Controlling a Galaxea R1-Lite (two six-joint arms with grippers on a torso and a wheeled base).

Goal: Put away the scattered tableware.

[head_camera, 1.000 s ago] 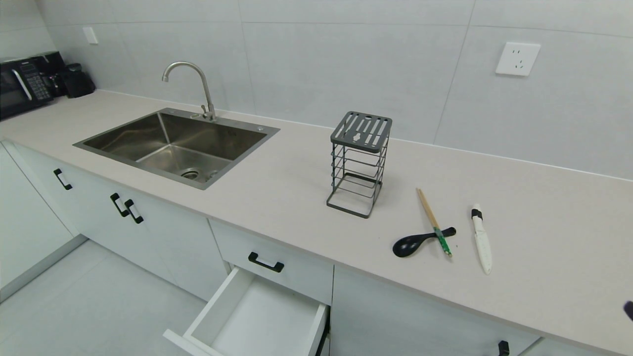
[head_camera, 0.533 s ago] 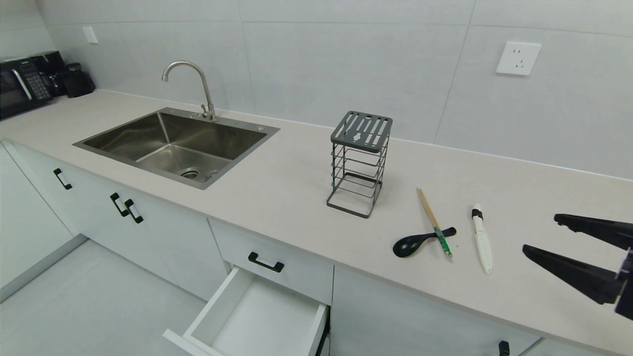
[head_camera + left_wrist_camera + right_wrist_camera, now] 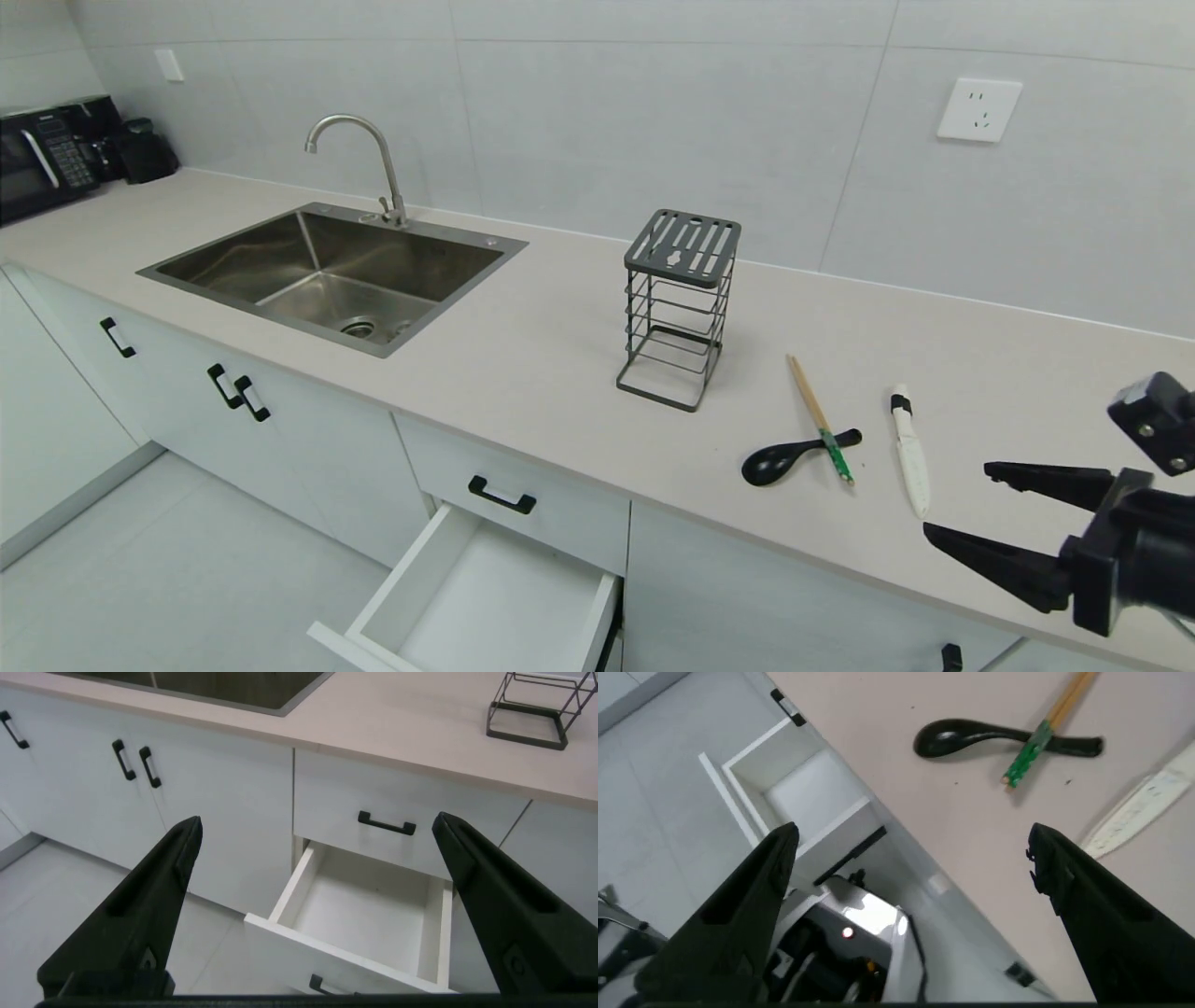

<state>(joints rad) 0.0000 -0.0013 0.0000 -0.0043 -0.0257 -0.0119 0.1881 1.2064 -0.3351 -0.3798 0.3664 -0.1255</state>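
On the counter lie a black spoon [image 3: 794, 455] [image 3: 999, 740], wooden chopsticks with green tips [image 3: 820, 419] [image 3: 1048, 726] across its handle, and a white knife [image 3: 909, 450] [image 3: 1144, 801] to their right. A dark wire utensil rack [image 3: 678, 308] [image 3: 543, 706] stands upright behind them. My right gripper [image 3: 962, 513] [image 3: 910, 873] hovers open above the counter's front edge, right of the knife, holding nothing. Open as well, my left gripper [image 3: 316, 859] hangs in front of the cabinets, above the open white drawer [image 3: 369, 917] [image 3: 485, 602].
A steel sink [image 3: 331, 273] with a faucet [image 3: 359, 154] is set into the counter at the left. A microwave [image 3: 42, 159] stands at the far left. A wall socket [image 3: 978, 110] sits above the counter. The drawer [image 3: 799, 789] juts out below the counter edge.
My right gripper has come into the head view from the right edge and moved left and lower toward the knife. The tableware has not moved.
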